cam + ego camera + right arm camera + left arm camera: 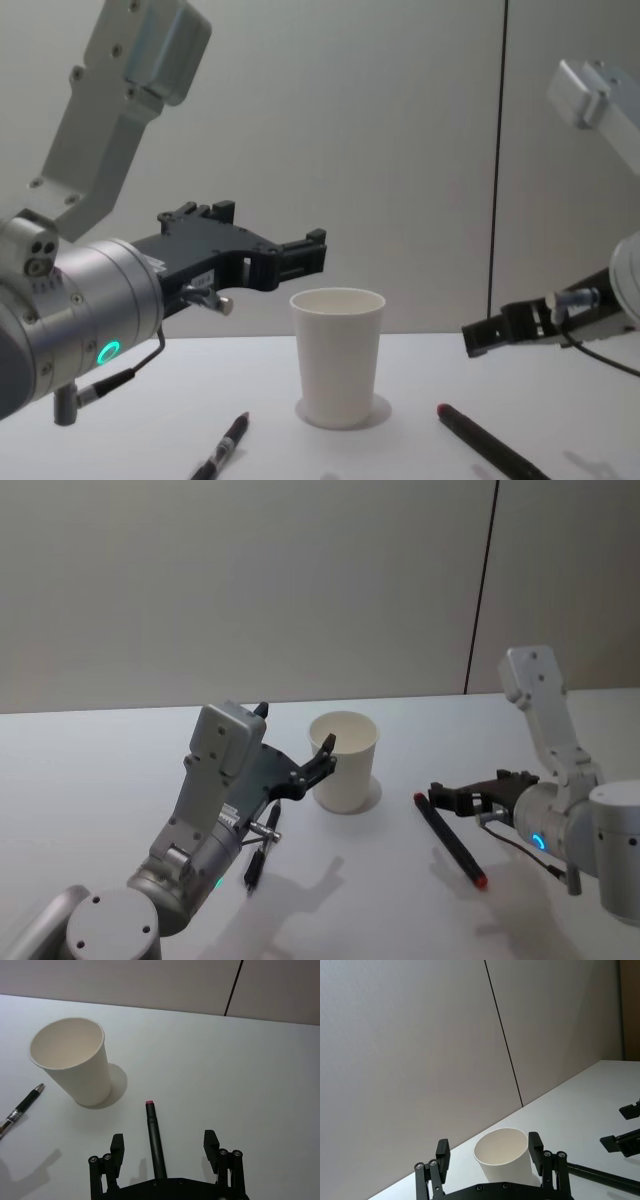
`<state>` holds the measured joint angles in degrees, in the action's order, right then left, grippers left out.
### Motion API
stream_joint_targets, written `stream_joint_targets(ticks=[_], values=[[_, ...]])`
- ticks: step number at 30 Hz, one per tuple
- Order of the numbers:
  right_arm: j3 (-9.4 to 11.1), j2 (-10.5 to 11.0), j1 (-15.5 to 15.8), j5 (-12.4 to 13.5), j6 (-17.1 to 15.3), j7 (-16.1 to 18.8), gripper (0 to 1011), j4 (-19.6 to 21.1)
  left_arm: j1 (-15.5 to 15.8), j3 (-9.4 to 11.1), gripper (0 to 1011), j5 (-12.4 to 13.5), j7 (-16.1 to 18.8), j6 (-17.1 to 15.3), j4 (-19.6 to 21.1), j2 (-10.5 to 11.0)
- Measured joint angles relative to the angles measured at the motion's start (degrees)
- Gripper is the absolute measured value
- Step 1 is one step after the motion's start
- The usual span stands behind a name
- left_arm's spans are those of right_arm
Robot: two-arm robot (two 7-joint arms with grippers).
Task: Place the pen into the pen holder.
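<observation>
The pen holder [343,760] is a white paper cup standing upright mid-table, also seen as the cup [337,355]. A black pen with red ends [450,840] lies flat to its right. My right gripper [455,795] hovers open just over that pen's end nearer the cup; the pen [155,1140] runs between the spread fingers of the gripper [164,1141]. A second black pen with a clip [262,845] lies left of the cup. My left gripper [295,728] hangs open in the air at rim height, just left of the cup [502,1155], empty.
The white table [90,780] runs back to a plain grey wall with one dark vertical seam [482,590]. Bare tabletop lies in front of the cup and at the far left.
</observation>
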<state>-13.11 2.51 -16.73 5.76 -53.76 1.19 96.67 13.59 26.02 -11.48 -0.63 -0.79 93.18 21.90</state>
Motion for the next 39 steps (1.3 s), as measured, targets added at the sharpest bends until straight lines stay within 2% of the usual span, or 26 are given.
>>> stream_joint_targets(ticks=[10, 16, 39], values=[[1.0, -0.6, -1.5, 0.5, -0.2, 0.0, 1001, -3.0, 0.0, 0.0, 1000, 0.0, 0.0, 0.0, 0.0, 0.0], [1.4, -1.2, -3.3, 0.5, 0.2, 1.0, 1001, -6.3, 0.0, 0.0, 1000, 0.0, 0.0, 0.0, 0.0, 0.0], [1.3, -2.5, -9.3, -2.4, 3.7, 7.6, 1001, -19.3, 0.0, 0.0, 1000, 0.0, 0.0, 0.0, 0.0, 0.0]])
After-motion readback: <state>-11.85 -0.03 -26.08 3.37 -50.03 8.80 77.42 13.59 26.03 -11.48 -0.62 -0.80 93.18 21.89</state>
